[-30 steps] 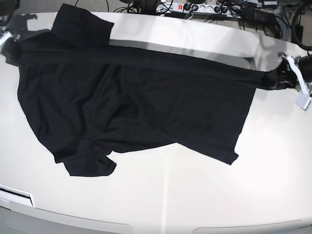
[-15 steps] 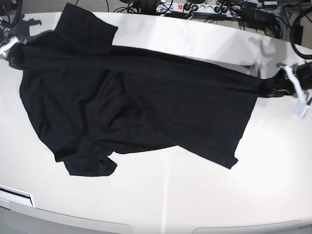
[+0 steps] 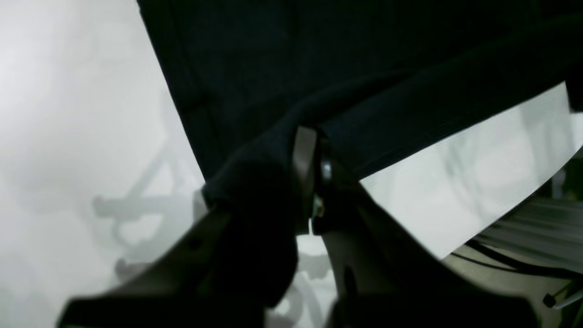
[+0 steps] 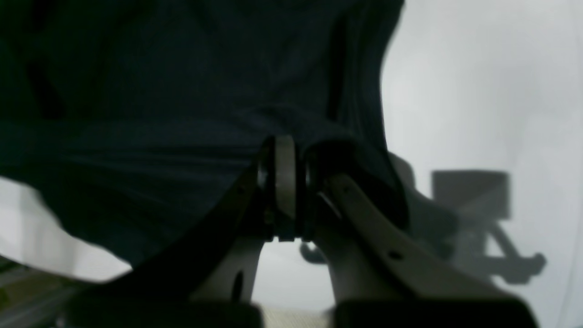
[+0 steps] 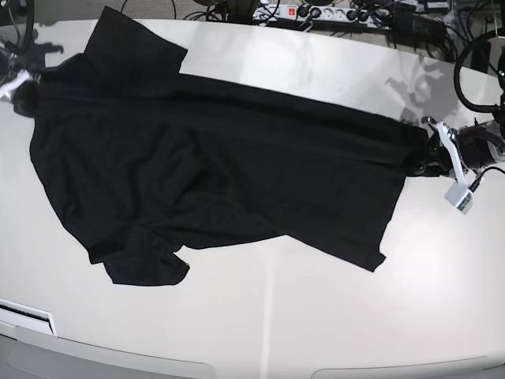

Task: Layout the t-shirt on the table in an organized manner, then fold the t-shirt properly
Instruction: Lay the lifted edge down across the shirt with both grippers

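One black t-shirt (image 5: 213, 170) spread across the off-white tabletop (image 5: 316, 316), reaching from the far left corner to the right side. Nearest: bare glossy surface, then a short sleeve (image 5: 146, 264) lying crumpled at the near left and the hem corner (image 5: 371, 257) at the near right. Further in, wide body fabric, mostly flat but rumpled with soft creases around the middle. Far edge pulled into a fairly straight line between both tools. Second sleeve (image 5: 130, 43) flat at the far left, close to the curved far rim.

Left tool (image 5: 430, 158) at the scene's right, pressed together and pinching the shirt's far right corner; in the left wrist view (image 3: 312, 173), cloth bunched over one finger, dark fabric filling the upper picture, pale tabletop either side. Right tool (image 5: 20, 87) at the far left edge, likewise clamped on the shoulder end of the shirt; in the right wrist view (image 4: 284, 182), fabric pinched between the fingertips.

Beyond the far rim: white power strip (image 5: 308, 13) amid tangled black cables (image 5: 410, 20). Near left corner: pale slotted panel (image 5: 28, 316) just off the tabletop.
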Controlling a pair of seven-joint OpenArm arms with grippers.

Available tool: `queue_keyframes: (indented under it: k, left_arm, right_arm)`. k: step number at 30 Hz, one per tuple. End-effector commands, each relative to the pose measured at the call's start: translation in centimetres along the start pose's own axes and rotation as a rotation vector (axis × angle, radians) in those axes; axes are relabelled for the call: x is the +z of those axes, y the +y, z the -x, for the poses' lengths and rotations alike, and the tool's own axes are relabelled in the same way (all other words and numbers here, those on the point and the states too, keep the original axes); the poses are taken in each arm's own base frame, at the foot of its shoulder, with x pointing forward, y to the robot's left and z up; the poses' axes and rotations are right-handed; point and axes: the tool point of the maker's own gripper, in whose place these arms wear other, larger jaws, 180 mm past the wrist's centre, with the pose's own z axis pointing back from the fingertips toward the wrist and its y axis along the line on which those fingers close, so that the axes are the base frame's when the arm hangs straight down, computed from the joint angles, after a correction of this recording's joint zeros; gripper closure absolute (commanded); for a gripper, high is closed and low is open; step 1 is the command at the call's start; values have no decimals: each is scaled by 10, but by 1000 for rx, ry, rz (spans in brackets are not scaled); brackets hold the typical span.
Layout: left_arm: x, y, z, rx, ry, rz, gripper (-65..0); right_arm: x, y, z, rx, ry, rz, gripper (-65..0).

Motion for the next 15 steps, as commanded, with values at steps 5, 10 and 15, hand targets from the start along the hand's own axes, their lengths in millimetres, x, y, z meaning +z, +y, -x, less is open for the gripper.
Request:
queue_keyframes:
  k: [5,10,15]
  left_arm:
    - [4,3,-17,-21,-57,-8,0]
    - [2,1,-19,-17,-74,-4,-2]
    - [8,8,-19,-14,-60,-25,-402]
  right_arm:
    - [-5,-9,-11,-23,-33,1,0]
    - [-5,-10,-10,-26,-30,2,0]
    - [5,-26,-26,-41,-37,41,-381]
